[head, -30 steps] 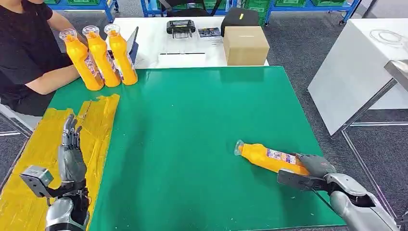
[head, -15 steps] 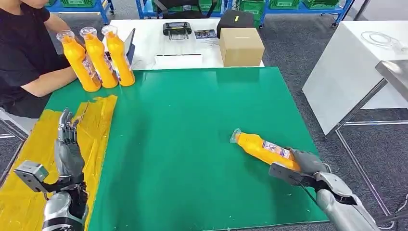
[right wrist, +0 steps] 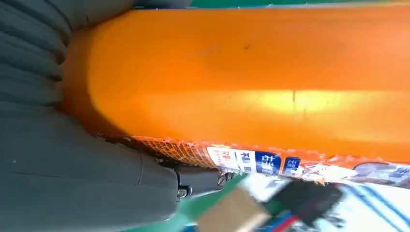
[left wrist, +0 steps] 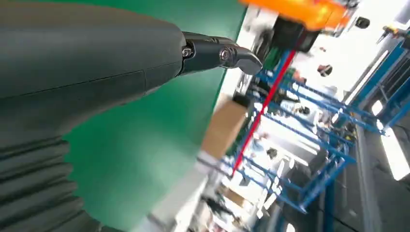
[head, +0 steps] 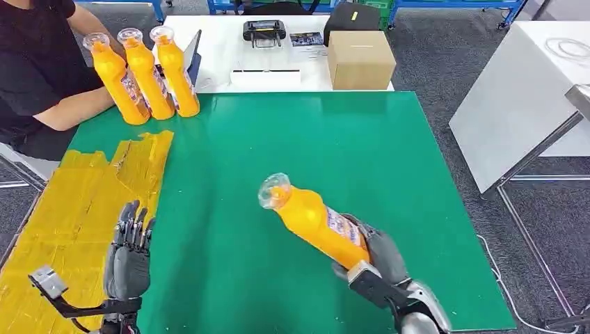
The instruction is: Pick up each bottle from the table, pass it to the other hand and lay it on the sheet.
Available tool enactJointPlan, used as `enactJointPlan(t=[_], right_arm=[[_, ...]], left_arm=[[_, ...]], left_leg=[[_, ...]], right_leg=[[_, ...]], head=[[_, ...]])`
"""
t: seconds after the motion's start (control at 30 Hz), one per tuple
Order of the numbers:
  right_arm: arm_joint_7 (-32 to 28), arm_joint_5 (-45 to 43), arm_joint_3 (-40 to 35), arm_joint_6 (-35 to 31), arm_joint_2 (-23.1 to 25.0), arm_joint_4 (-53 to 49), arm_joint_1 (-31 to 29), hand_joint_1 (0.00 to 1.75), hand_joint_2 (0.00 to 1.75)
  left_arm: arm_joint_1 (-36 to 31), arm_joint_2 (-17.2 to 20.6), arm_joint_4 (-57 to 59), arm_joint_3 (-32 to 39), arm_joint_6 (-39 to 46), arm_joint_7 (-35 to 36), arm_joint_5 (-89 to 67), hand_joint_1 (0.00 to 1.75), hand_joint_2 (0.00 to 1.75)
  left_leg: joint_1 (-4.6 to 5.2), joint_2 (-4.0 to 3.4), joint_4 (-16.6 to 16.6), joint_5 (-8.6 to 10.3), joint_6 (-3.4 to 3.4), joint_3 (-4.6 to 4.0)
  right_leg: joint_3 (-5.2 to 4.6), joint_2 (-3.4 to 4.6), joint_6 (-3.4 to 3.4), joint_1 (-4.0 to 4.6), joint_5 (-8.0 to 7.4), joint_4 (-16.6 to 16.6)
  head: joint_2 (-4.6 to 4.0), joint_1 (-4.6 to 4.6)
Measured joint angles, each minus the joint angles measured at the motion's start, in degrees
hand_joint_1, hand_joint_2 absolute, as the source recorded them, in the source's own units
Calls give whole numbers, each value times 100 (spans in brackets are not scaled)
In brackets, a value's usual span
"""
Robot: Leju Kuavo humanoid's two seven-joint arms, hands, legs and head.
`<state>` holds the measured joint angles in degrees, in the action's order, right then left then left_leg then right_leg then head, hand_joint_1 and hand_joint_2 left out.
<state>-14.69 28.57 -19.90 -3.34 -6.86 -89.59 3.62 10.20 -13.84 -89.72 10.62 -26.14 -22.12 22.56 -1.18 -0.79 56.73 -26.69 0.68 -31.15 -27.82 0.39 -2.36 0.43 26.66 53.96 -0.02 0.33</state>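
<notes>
My right hand (head: pixel 376 254) grips an orange bottle (head: pixel 312 217) by its lower body and holds it above the green table (head: pixel 278 139), tilted with its clear cap toward the far left. Up close in the right wrist view the bottle (right wrist: pixel 251 82) lies across my right hand (right wrist: pixel 72 169). My left hand (head: pixel 130 254) stands open with fingers up at the near edge of the crumpled yellow sheet (head: pixel 76 202), holding nothing. The left wrist view shows my left hand (left wrist: pixel 96 67) over the green surface. Three more orange bottles (head: pixel 142 73) stand upright at the far left corner.
A person in black (head: pixel 42 69) sits at the far left beside the three bottles. Behind the green table a white table (head: pixel 222 42) carries a cardboard box (head: pixel 360 59), a black controller (head: pixel 263 31) and a black case. Another white table (head: pixel 515 90) stands to the right.
My right hand has lifted the bottle off the table and carried it left toward the middle. My left hand has drawn back toward me and slightly right.
</notes>
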Motion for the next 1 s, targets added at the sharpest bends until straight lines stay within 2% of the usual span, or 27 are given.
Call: enactJointPlan(t=[0.17,0.6,1.0], right_arm=[[72,-85,-484,-100,249,-7,-295,175,175],[57,-170,-716,-85,301,-31,-409,175,175],[439,-19,-1626,81,933,1238,-1469,175,175]], left_arm=[[107,-50,-135,-447,109,13,150,0,175],[175,-48,-216,-631,41,9,199,0,175],[169,-15,-229,-1020,-228,-158,264,0,175]], left_leg=[[7,21,0,14,8,-4],[16,28,0,15,10,-21],[15,28,0,22,7,-24]], right_leg=[[2,-26,0,-9,0,1],[-8,-31,0,-13,0,4],[-17,-33,0,-13,0,17]], head=[[0,-4],[0,-2],[0,-2]])
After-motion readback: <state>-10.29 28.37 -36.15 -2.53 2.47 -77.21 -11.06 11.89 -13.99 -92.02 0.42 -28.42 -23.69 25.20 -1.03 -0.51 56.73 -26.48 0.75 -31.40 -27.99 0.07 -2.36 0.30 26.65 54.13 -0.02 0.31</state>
